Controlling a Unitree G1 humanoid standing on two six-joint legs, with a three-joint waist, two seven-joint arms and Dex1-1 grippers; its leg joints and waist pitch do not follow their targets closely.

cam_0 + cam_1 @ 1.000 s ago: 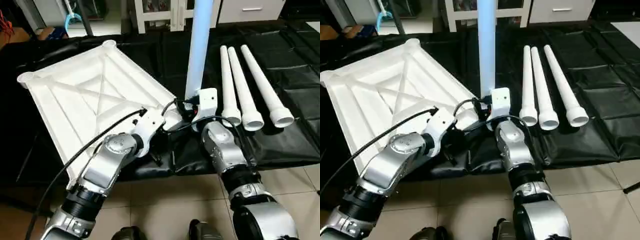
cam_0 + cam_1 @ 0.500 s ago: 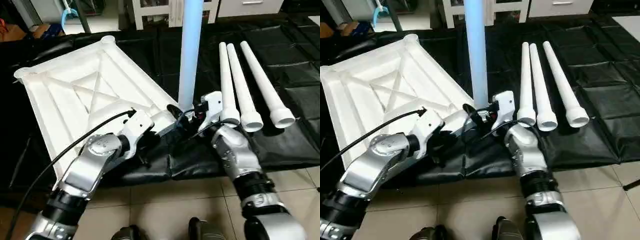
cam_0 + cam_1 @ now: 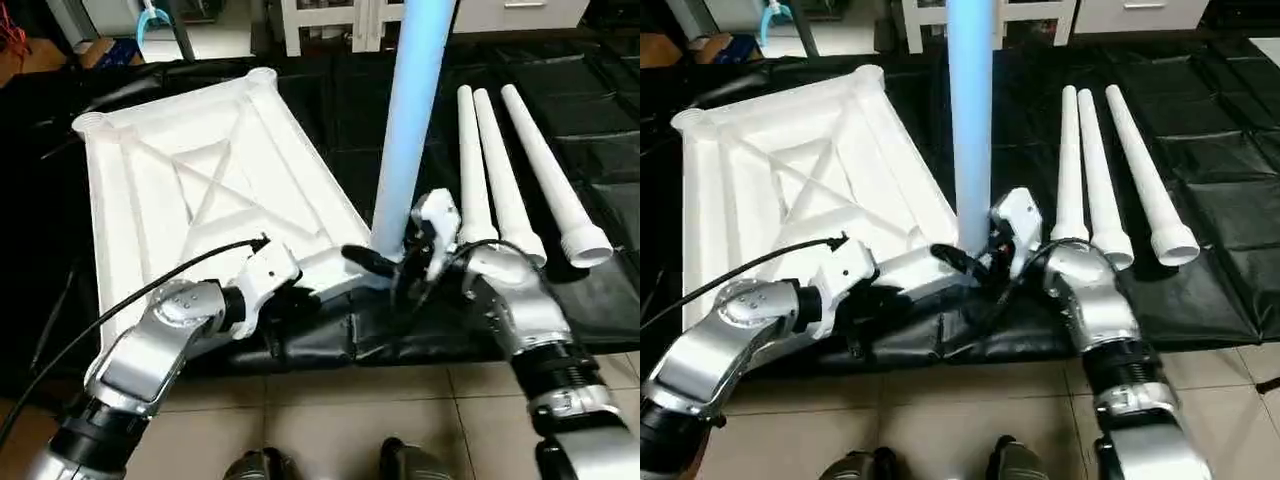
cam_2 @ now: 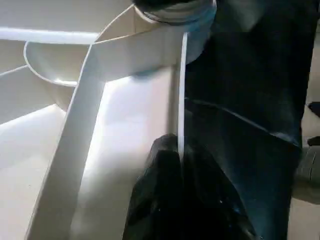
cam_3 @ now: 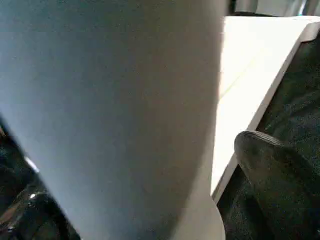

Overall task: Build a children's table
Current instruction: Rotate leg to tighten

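White plastic tabletop [image 3: 200, 190] lying underside up on black sheeting [image 3: 600, 130], X-shaped ribs across the middle, round sockets at the corners. One pale tube leg [image 3: 410, 110] standing upright in the near corner socket, just beside the right gripper [image 3: 385, 262], whose black fingers [image 3: 365, 260] stand spread apart at the leg's foot, gripping nothing. Three more tapered white legs [image 3: 510, 170] lying side by side on the sheeting, beyond and to the outer side of the right gripper, wide ends toward the robot. Four legs counted in all, one tabletop. Left gripper [image 4: 177, 170] clenched on the thin near edge wall of the tabletop, close to the socket holding the upright leg, the wall running out from between the closed black fingers [image 4: 160, 165]. No readable writing or brand marks anywhere. Tiled floor [image 3: 330, 410] below the sheeting's near edge.
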